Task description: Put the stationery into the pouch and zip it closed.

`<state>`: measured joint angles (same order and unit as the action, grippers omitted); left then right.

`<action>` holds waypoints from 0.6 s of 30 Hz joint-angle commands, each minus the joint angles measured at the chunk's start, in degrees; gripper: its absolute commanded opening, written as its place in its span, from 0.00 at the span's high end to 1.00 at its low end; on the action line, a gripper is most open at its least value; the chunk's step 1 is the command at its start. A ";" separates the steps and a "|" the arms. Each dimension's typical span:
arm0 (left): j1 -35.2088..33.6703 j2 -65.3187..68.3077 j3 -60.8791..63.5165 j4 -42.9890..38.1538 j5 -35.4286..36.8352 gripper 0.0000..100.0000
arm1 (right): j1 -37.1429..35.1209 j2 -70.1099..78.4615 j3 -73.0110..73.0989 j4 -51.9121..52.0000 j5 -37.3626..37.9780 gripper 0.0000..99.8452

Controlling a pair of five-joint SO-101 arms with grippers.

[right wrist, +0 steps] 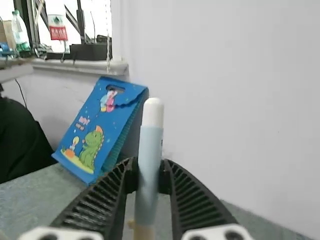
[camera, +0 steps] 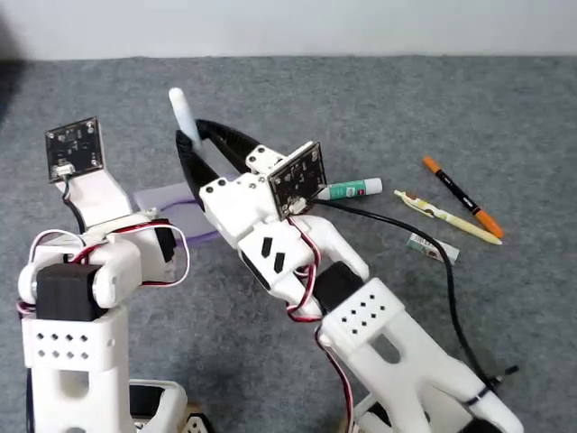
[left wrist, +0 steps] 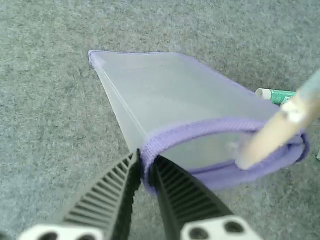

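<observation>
Left wrist view: clear purple-trimmed pouch (left wrist: 170, 95), rim w/in pinch of left hand (left wrist: 144, 165)

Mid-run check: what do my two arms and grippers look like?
The left arm and right arm are white plastic with black servos and red wiring. A black cable runs along the right arm. The left gripper and right gripper are black and ribbed.

Right tool (camera: 191, 140) clamps pale pen (camera: 183, 113) upright by purple pouch (camera: 171, 197). On grey surface (camera: 451, 108) aside: glue stick (camera: 352, 189), orange marker (camera: 462, 196), yellow pen (camera: 446, 216), small packet (camera: 433, 247).
</observation>
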<state>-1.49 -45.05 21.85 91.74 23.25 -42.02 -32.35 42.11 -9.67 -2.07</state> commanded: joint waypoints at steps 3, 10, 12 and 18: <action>0.44 0.09 -2.86 -0.26 0.70 0.99 | -1.27 3.21 -0.53 -11.21 5.01 0.99; 0.44 0.09 -2.95 -0.26 0.70 0.99 | -1.36 6.37 0.79 -12.35 5.27 0.99; 0.44 0.09 -2.95 -0.18 0.70 0.99 | -1.19 4.44 2.81 -12.00 5.36 0.99; 0.44 0.09 -2.95 -0.26 0.70 0.99 | -1.45 -6.02 11.78 -11.82 5.36 0.99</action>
<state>-1.23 -45.05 21.85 91.74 23.25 -43.08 -33.14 51.87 -20.75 2.59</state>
